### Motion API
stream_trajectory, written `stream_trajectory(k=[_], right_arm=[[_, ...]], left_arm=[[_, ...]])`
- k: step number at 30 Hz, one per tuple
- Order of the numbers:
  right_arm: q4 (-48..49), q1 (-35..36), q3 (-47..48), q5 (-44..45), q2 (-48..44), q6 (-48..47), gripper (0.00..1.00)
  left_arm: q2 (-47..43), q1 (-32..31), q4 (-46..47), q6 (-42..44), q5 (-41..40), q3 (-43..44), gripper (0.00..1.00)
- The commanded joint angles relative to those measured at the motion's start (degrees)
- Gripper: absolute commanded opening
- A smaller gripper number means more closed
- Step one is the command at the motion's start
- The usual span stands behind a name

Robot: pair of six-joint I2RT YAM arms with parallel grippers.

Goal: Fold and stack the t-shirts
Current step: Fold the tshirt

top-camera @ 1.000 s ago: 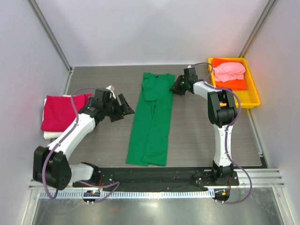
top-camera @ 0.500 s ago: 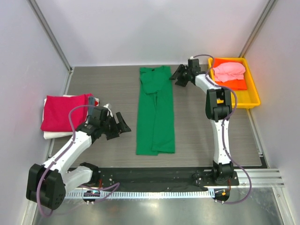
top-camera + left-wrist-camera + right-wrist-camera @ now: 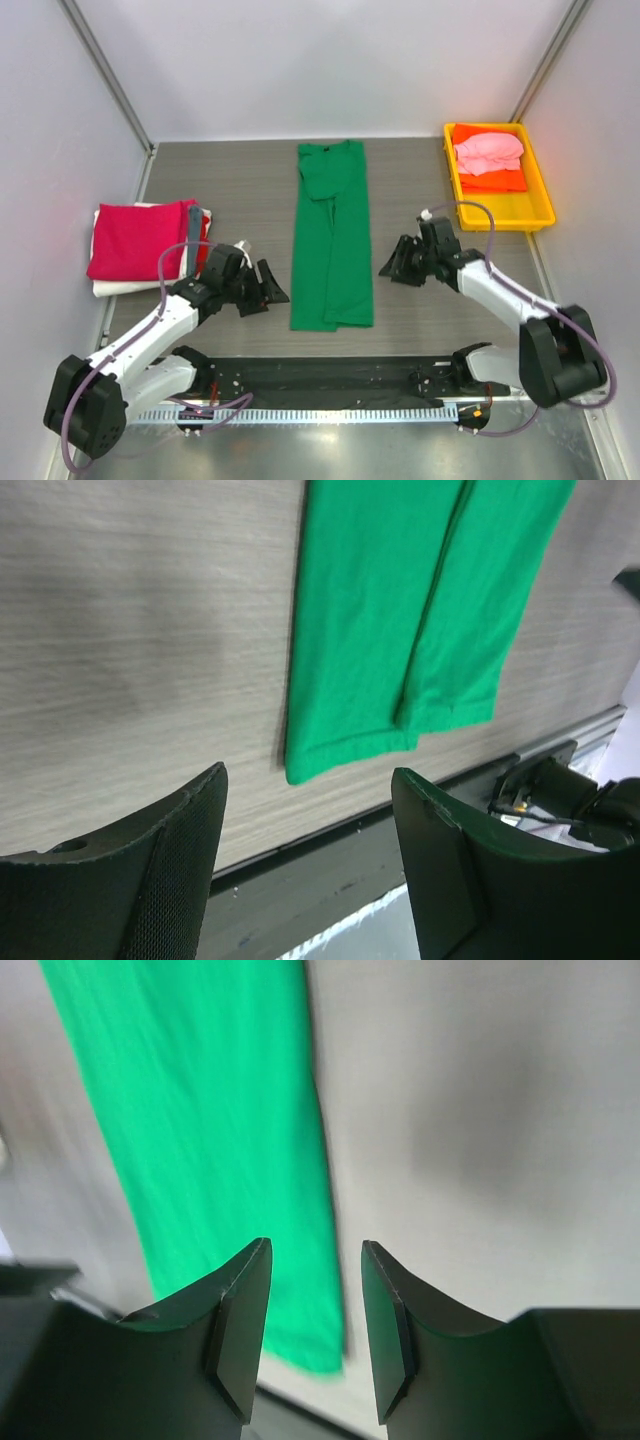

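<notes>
Since half a sec ago the right arm has swung back from the far end by the tray to the near end of the shirt. The left arm has slid a bit nearer too. The cloth itself hasn't shifted.

Nearest: both arms sit low, elbows out to the sides, forearms angled inward over the counter (image 3: 230, 190). The left pincer (image 3: 268, 288) is spread wide w/ nothing in it. The right pincer (image 3: 392, 262) has its jaws parted more narrowly, also empty.

Btwn them lies the green t-shirt (image 3: 330, 240), already folded into a long strip, flat on the counter. Its long axis runs straight away from the bases, near hem to far collar end. The near hem is the part closest to both pincers. The left one sits just off the near-left corner; the right one is just off the right edge, slightly further up. Approx equal reach, each on its own side. Prob. next step: each takes a near corner and carries it to the far end, so the fold runs across the long axis.

Further out, left: a stack of folded t-shirts (image 3: 135, 240), crimson on top. Far right: the yellow tray (image 3: 545, 205), holding a pink t-shirt (image 3: 488, 152) over an orange t-shirt (image 3: 495, 182), both not yet folded flat.
</notes>
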Motion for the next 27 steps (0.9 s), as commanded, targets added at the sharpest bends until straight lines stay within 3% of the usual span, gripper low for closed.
stream_trajectory(k=[1,5,8,20,27], right_arm=[[-3.67,3.40,-8.26,0.39,-9.22,3.36,0.47],[-4.48,10.25,-14.51,0.65,-15.75,8.98,0.49],[-2.37,11.58,-18.12,-0.92,-16.73,10.93,0.48],[5.90,14.58,-19.44,-3.13,-11.20,13.57,0.48],[7.30,17.04,-18.74,-1.63,-8.21,14.62,0.40]], left_arm=[[-1.32,-2.73,3.05,-3.93,-0.12,-1.89,0.68],[-0.97,-5.29,5.17,-6.31,-1.44,-3.74,0.65],[0.34,-7.31,7.45,-7.72,-1.79,-4.79,0.60],[5.98,-10.30,15.45,-12.29,-1.70,-8.40,0.46],[8.35,-10.57,16.07,-11.59,-2.23,-7.43,0.44]])
